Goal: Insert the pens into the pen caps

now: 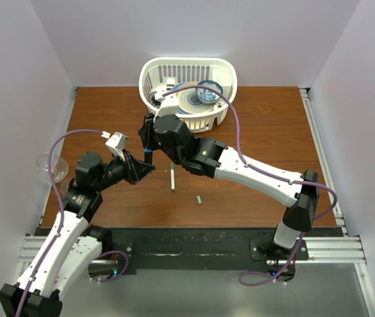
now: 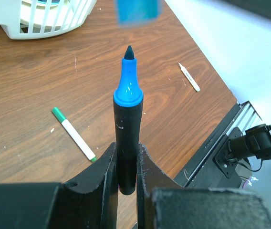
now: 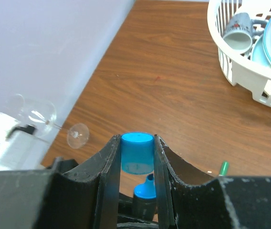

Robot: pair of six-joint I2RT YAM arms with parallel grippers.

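Observation:
My left gripper (image 2: 127, 148) is shut on a black marker (image 2: 128, 124) with a bare blue tip, held upright. My right gripper (image 3: 137, 140) is shut on a blue cap (image 3: 137, 152) just above that tip (image 3: 145, 188), apart from it. In the top view the two grippers meet at mid-table, the left (image 1: 141, 166) below the right (image 1: 146, 135). One white pen (image 1: 172, 178) with green ends lies on the table; it also shows in the left wrist view (image 2: 73, 133). A small green cap (image 1: 200, 199) lies to its right. Another white pen lies near the table's right edge. No other green cap shows.
A white dish basket (image 1: 222, 115) holding plates and a mug stands at the back centre. A clear wine glass (image 1: 50, 166) stands upright at the table's left edge. White walls enclose the table (image 1: 267, 139); a black rail runs along its near edge.

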